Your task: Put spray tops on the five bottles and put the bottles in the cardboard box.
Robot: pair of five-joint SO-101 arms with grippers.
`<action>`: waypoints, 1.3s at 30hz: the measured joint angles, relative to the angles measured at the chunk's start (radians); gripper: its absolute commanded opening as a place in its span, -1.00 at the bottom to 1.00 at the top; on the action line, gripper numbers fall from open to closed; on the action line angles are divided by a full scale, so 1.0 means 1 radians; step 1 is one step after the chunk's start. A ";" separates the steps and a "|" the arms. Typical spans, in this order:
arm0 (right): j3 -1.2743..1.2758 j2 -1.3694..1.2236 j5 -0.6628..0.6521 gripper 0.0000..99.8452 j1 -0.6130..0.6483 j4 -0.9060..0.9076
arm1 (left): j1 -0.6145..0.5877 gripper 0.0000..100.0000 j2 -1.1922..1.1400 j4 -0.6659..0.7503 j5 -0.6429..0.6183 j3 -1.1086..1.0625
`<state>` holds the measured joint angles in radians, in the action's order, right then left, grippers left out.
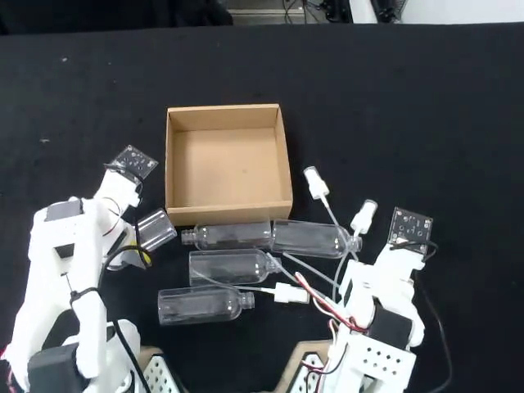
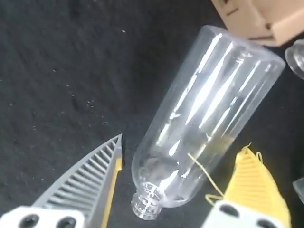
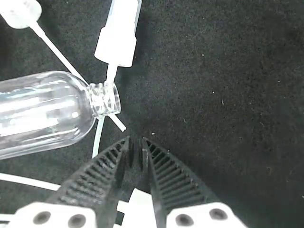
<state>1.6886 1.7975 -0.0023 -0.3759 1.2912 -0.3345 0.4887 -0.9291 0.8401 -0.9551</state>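
left claw (image 2: 183, 145): fingers apart, one on each side of the neck end of b1 (image 2: 204, 109). a dark gap shows between each finger (image 2: 102, 173) and the bottle; only a loose yellow strand (image 2: 249, 183) overlaps it.

b1 is clear, has no top, and its base points toward a corner of the box (image 2: 256, 19). in the high view b1 (image 1: 157, 229) sits just off the front left corner of the box (image 1: 173, 164), with its neck end hidden under the left arm (image 1: 61, 262).

the box is open and bare inside.

right claw (image 3: 137, 142): fingers all but together, nothing seen between the tips. it is low over the black table (image 3: 228, 85), near the neck of b3 (image 3: 42, 111).

other bottles, all lying on their sides with no tops:
- b2 (image 1: 233, 236): just in front of the box, neck to the left.
- b3 (image 1: 315, 239): base against b2's base, neck to the right.
- b4 (image 1: 233, 267): next row toward the arms.
- b5 (image 1: 201, 304): nearest the arms.

loose tops:
- t1 (image 1: 315, 182): beside the box's right wall, tube running toward b3's neck.
- t2 (image 1: 364, 217): just beyond b3's neck; its tube (image 3: 110, 78) passes the neck.
- t3 (image 1: 291, 293): between b5's neck and the right arm (image 1: 381, 307).
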 measured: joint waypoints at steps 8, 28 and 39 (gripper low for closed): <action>0.000 0.000 0.000 -0.98 0.000 0.000 | -0.003 -0.93 0.000 -0.020 0.002 -0.028; -0.215 0.000 -0.497 -0.98 0.000 -0.066 | -0.114 -0.91 0.002 -0.692 0.000 0.562; -0.594 0.000 -0.433 -0.76 0.095 -0.028 | -0.511 -0.91 0.000 -0.479 -0.163 0.502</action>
<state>1.0948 1.7975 -0.4350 -0.2808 1.2635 -0.8454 0.4887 -1.4078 0.6774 -0.4534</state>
